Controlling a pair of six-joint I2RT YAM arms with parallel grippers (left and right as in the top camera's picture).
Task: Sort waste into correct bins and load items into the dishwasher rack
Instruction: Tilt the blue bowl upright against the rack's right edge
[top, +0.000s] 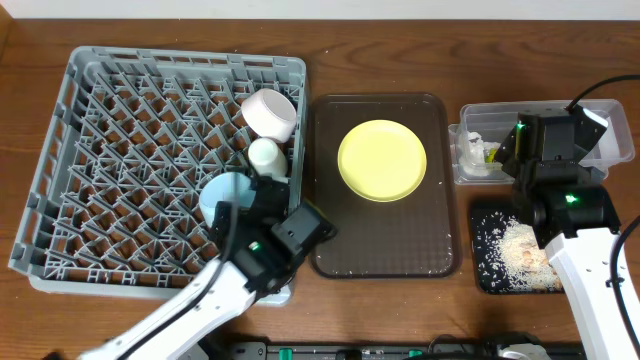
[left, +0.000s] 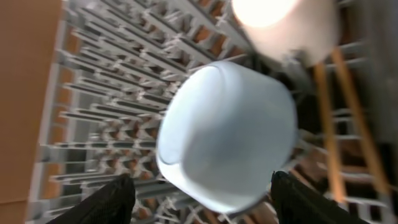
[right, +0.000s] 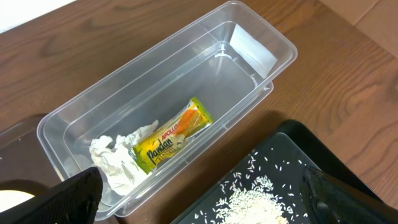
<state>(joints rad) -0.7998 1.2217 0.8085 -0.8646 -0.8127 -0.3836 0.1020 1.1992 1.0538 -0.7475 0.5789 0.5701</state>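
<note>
The light blue cup (left: 227, 137) lies in the grey dishwasher rack (top: 120, 150) between my left gripper's (left: 205, 202) fingers, which stand open with a gap on each side. From overhead the cup (top: 225, 195) is in the rack's right part, below the white bowl (top: 270, 112). Two thin wooden chopsticks (left: 328, 130) lie in the rack to the cup's right. The yellow plate (top: 382, 160) rests on the brown tray (top: 330, 250). My right gripper (right: 208, 199) hangs open and empty over the edge between the clear tub (right: 261, 37) and the black tray (right: 292, 158).
In the tub lie the yellow-green wrapper (right: 174, 140) and the crumpled napkin (right: 118, 158). Whitish food scraps (right: 255, 202) are heaped in the black tray (top: 485, 225). A blurred white shape (left: 280, 25) sits beyond the cup. The rack (left: 93, 124) fills the left wrist view.
</note>
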